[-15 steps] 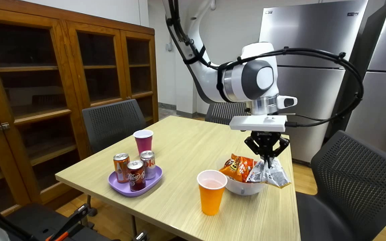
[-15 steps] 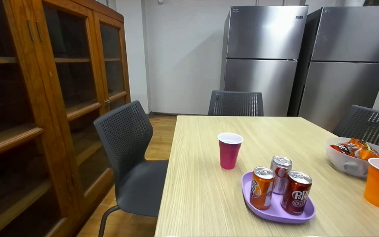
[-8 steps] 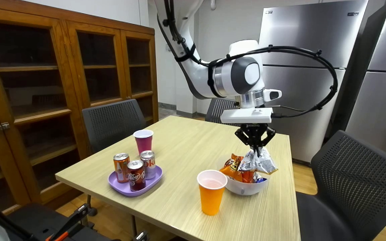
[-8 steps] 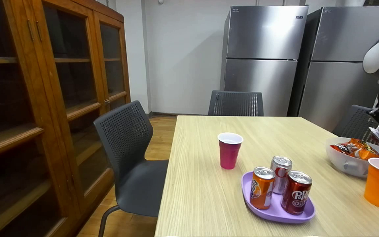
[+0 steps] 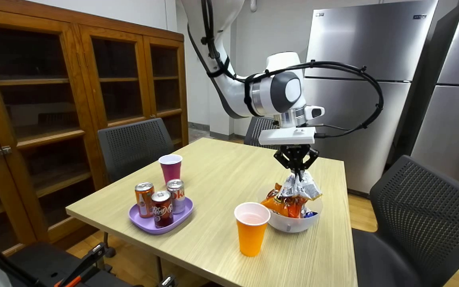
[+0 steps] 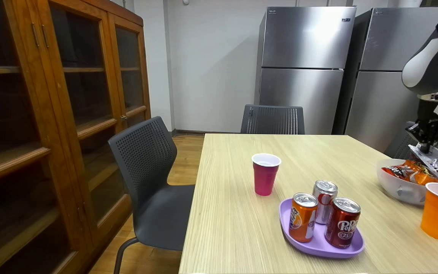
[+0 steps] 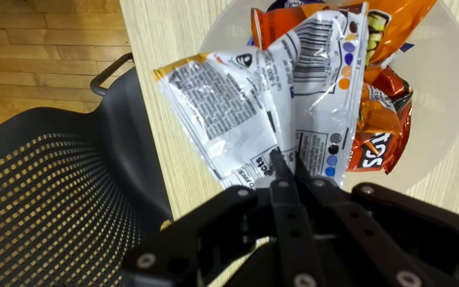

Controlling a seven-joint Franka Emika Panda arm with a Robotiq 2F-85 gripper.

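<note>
Pale table (image 5: 221, 175), packet (image 7: 271, 105) in pincer (image 7: 288, 156)

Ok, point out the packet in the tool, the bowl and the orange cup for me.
Packet (image 7: 259, 99): wrist view, on its printed face, near the middle.
Bowl (image 5: 291, 227): in an exterior view, on its outer wall below the rim.
Orange cup (image 5: 251, 234): in an exterior view, on its side.

Both exterior views across the table (image 5: 217, 183), wrist view close above bowl (image 7: 438, 111)

The bag (image 7: 217, 103) is silvery with black print and coloured dots, the gripper (image 7: 288, 159) black, the bowl (image 5: 291, 225) milky white.
</note>
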